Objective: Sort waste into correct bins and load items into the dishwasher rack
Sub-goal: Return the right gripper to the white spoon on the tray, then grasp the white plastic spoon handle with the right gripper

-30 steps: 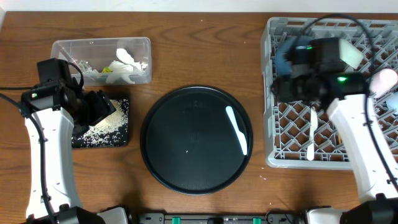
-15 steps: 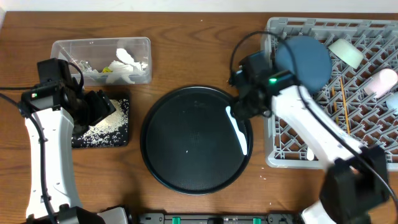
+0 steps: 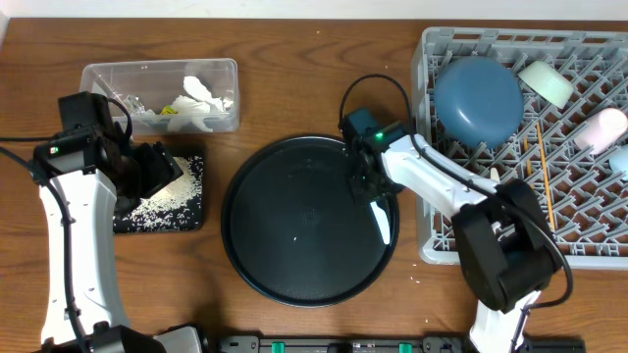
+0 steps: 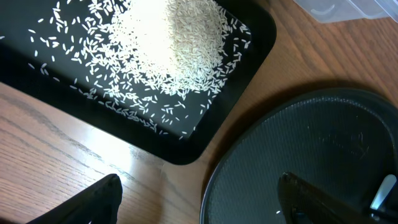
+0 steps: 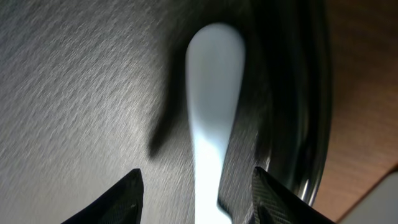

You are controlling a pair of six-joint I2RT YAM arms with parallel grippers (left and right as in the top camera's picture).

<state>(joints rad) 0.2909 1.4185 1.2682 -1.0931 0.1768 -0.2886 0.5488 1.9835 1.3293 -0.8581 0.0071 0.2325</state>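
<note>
Your right gripper point(image 5: 198, 196) is hovering, fingers spread, astride the white knife point(image 5: 214, 74) lying just inside the round black tray's point(image 3: 294, 294) right rim. The dishwasher rack point(image 3: 461, 250) is sitting just beside that rim.

no legible words, labels, brands or numbers anywhere, faint embossed marking on the round black tray point(image 4: 336, 140), too indistinct to read

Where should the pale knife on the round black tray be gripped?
Across its narrow handle, from straight above: the knife lies flat close to the raised rim of the tray, leaving little side access. The open right hand straddles it.
</note>
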